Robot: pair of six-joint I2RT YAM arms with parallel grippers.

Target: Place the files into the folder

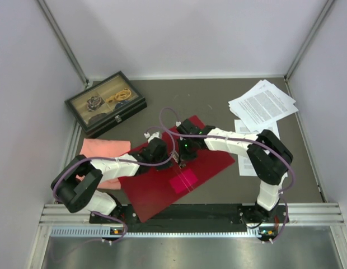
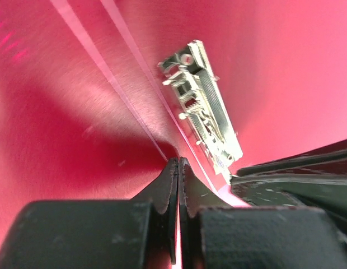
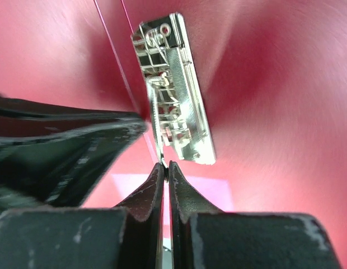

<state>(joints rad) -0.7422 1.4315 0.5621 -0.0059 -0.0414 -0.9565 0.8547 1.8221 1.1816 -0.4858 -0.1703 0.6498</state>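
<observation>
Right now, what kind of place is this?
Probably a robot test booth: plain white walls enclose the table, the left arm and right arm are bolted along its near edge, and a red folder and printed papers lie out as props.

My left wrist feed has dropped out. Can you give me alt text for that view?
The left gripper, black and two-fingered, is shut with its tips at the centre crease of the open flat red folder, just below its silver metal clip. The right gripper's black fingers reach in from the right edge toward the clip's lower end.
</observation>
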